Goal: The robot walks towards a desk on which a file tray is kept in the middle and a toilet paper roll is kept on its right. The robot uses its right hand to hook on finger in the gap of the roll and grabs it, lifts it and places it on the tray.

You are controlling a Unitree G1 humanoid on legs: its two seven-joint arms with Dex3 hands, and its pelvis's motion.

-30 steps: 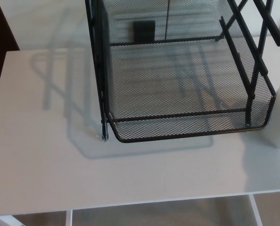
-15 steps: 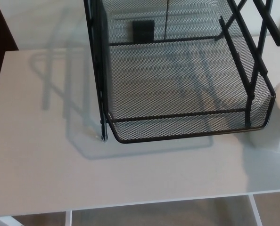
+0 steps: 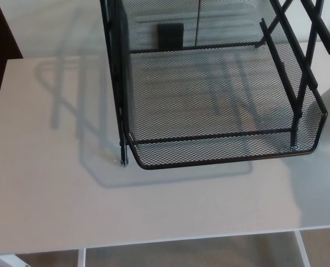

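A black wire-mesh file tray (image 3: 220,161) stands on a pale white counter (image 3: 54,189), filling the upper middle and right of the head view. Its lowest tier is a shallow mesh basket with a rounded front rim, and that basket holds nothing. Black upright posts rise at the tray's left front corner and along its right side, and the mesh of an upper tier shows at the top edge of the view. A small dark square tab (image 3: 170,35) sits against the tray's back wall. The tray throws a soft grey shadow (image 3: 70,94) across the counter to its left and just in front of its front rim.

Part of the toilet paper roll shows, blurred, at the right edge of this view: it is beside the tray, not in it. Neither of the robot's hands shows, so whether the fingers are released, clenched or grasping something cannot be told. Below the counter's front edge a strip of brownish floor (image 3: 187,253) and parts of the white counter frame are visible
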